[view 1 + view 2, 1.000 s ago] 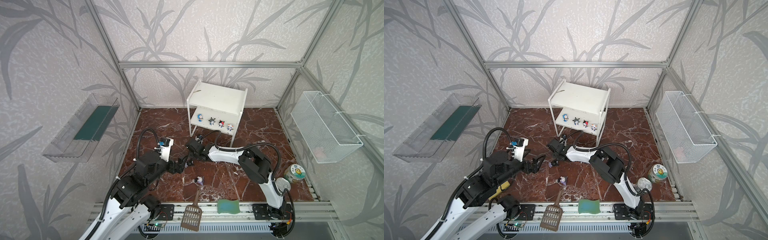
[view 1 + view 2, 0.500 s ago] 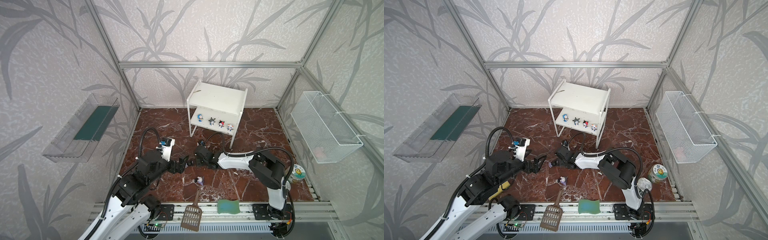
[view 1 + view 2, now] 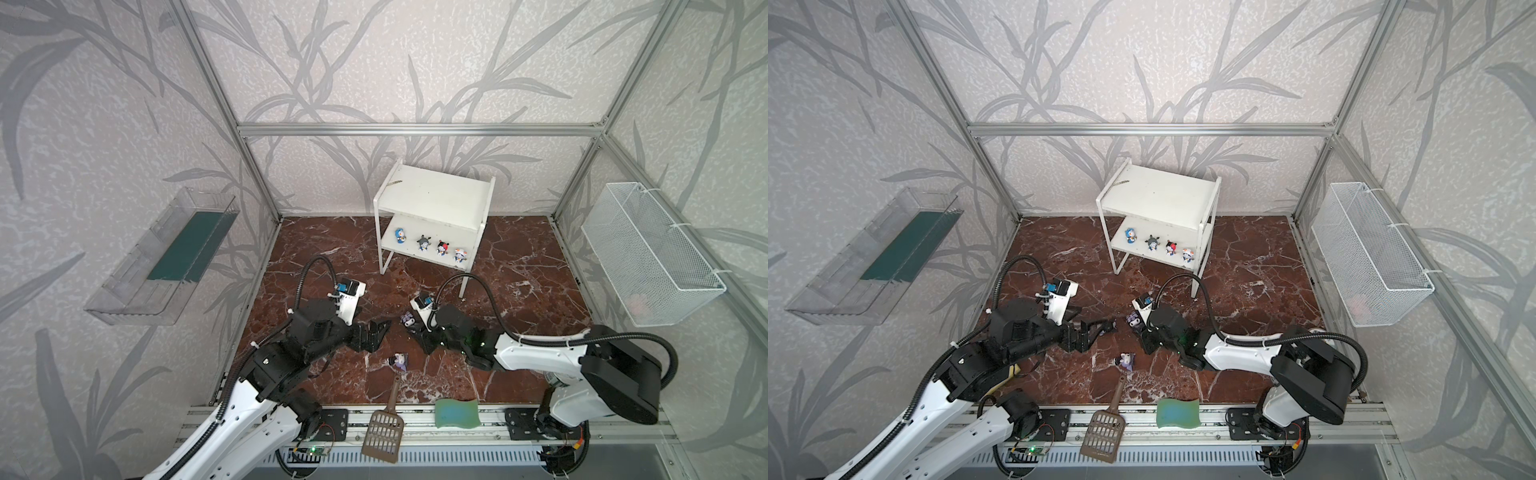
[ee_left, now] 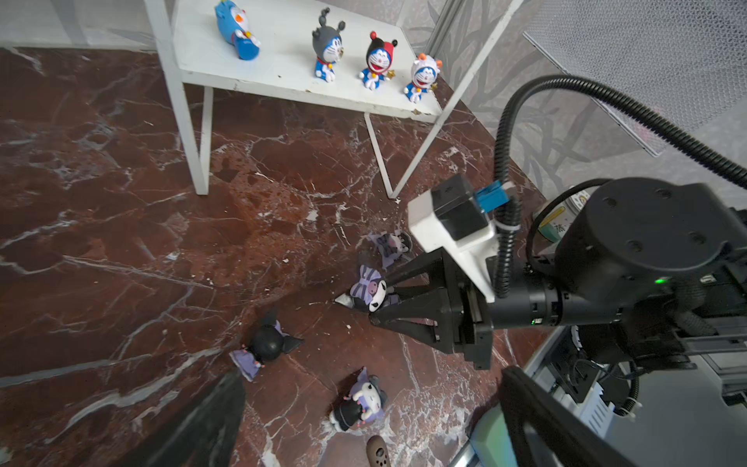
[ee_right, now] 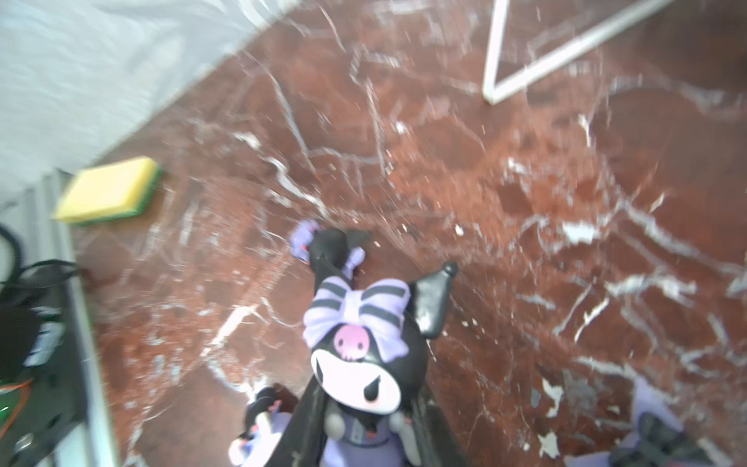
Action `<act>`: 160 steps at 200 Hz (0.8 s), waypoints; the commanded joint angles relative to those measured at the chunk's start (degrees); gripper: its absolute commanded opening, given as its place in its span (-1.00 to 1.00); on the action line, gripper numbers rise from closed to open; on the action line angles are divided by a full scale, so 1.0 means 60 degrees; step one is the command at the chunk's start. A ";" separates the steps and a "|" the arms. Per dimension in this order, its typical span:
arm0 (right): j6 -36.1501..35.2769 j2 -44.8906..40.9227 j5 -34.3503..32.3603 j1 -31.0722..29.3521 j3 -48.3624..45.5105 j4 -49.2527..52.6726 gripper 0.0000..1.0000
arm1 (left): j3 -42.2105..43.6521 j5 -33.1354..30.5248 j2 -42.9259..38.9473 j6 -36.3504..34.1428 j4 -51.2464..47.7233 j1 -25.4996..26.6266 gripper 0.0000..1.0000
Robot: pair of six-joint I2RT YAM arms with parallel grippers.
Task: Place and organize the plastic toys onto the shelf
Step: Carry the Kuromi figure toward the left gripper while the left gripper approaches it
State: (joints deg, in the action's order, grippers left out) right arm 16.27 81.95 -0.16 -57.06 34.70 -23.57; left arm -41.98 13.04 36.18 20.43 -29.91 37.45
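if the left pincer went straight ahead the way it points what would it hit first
Probably the black-headed purple toy held in the right pincer just ahead of the open left pincer, though depth is unclear.

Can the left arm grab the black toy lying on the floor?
Probably yes: the left end effector is open and the black toy lies just ahead, with only bare floor between.

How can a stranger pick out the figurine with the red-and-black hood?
Look at the white two-tier shelf by the back wall. Four blue figurines line its lower board. The red-and-black figurine is third from left; its neighbours' hoods are grey and white.
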 commanded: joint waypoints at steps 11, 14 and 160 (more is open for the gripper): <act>-0.1093 -0.1466 0.0785 0.0017 -0.0463 -0.1329 -0.78 | 0.0063 0.1109 0.0339 0.0316 0.0891 0.0194 0.93; -0.1146 -0.1582 0.0789 0.0006 -0.0489 -0.1324 -0.78 | 0.0056 0.1205 0.0403 0.0316 0.0908 0.0210 0.92; -0.1973 -0.3463 0.0163 -0.0779 -0.0927 -0.1490 -0.80 | -0.0683 0.2646 0.2254 0.0709 0.2640 0.0504 0.42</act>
State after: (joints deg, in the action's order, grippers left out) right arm 5.28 62.24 2.96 -60.77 29.28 -29.76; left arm -43.79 28.40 48.97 24.40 -16.73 39.90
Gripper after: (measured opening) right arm 0.293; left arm 0.743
